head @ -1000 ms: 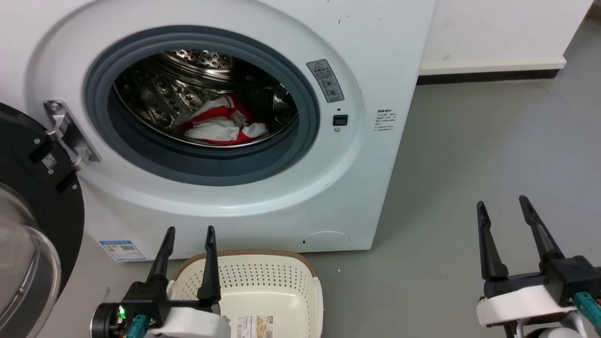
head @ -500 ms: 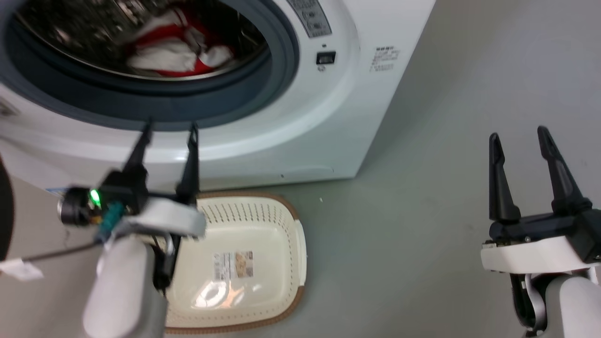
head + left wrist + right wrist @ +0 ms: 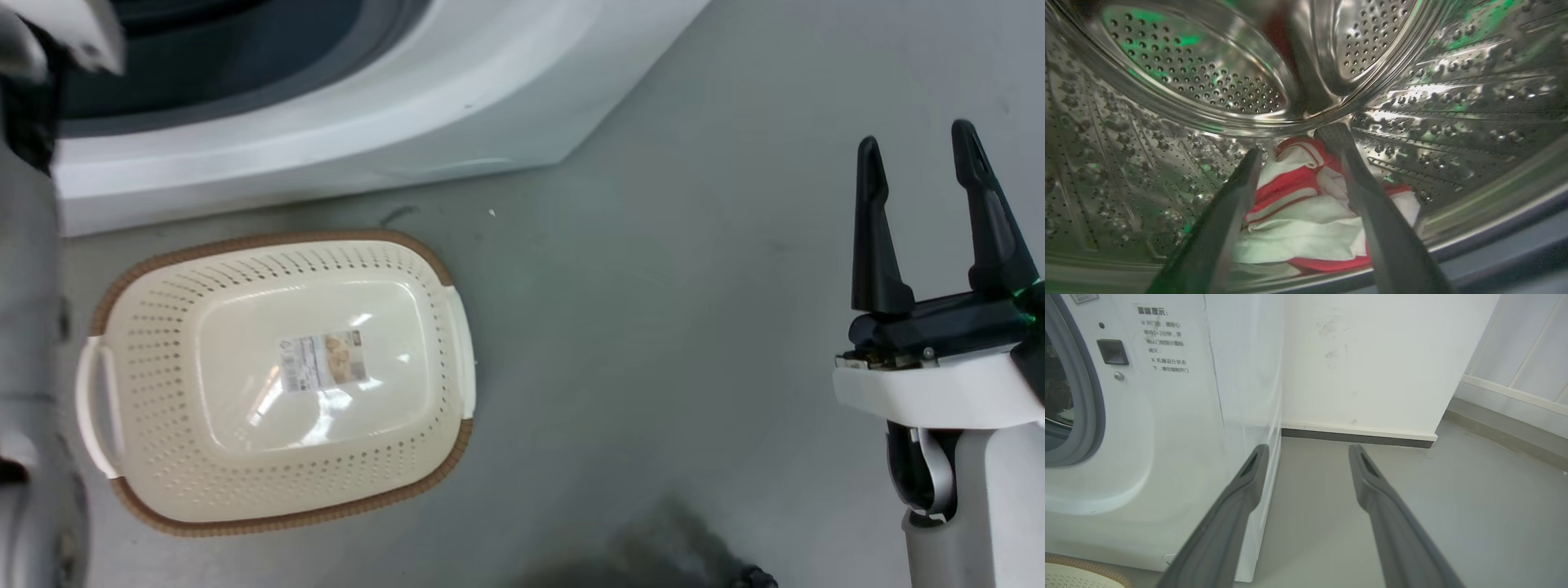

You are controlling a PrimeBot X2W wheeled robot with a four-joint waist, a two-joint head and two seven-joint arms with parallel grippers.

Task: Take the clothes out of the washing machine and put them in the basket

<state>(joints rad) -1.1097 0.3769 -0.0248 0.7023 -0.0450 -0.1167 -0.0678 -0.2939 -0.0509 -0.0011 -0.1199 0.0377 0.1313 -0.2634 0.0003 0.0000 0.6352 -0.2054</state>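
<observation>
The red and white clothes [image 3: 1302,220] lie bunched on the bottom of the steel drum [image 3: 1200,77] of the washing machine [image 3: 343,122]. My left gripper [image 3: 1294,143] is inside the drum, open, its fingers either side of the pile and just short of it. In the head view the left forearm [image 3: 33,367] runs up the left edge. The cream basket [image 3: 122,351] with a brown rim sits on the floor in front of the machine, with nothing in it. My right gripper [image 3: 918,155] hangs open over bare floor at the right, holding nothing.
The grey door ring [image 3: 204,57] of the machine crosses the top left of the head view. In the right wrist view the machine's white front [image 3: 1167,416] stands left, a white wall [image 3: 1372,355] with dark skirting behind, and grey floor [image 3: 1453,498] stretches to the right.
The head camera has tilted down, so the drum has left its view and the whole basket shows. My left arm has reached down and forward into the machine.
</observation>
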